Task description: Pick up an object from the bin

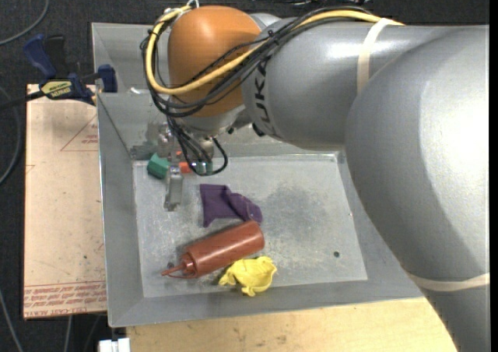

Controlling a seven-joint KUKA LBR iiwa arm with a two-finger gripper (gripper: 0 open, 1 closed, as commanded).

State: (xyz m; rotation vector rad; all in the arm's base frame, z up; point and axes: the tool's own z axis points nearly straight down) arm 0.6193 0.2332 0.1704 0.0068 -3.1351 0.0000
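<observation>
The gripper point(174, 188) hangs beside a green block point(158, 165) — purple cloth point(226, 204) lies near.

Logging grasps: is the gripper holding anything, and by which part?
Cannot tell. The gripper is close beside a green block at the bin's back left; a hold is unclear.

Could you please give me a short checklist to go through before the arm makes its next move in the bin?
1. Gripper inside the bin, near its far left corner: ok.
2. Whether the gripper holds anything: cannot tell.
3. A thing within close reach, the green block beside the gripper: ok.
4. Purple cloth, brown-red bottle and yellow crumpled thing lie apart from the gripper: ok.
5. Clearance to the bin's left wall: cannot tell.
</observation>
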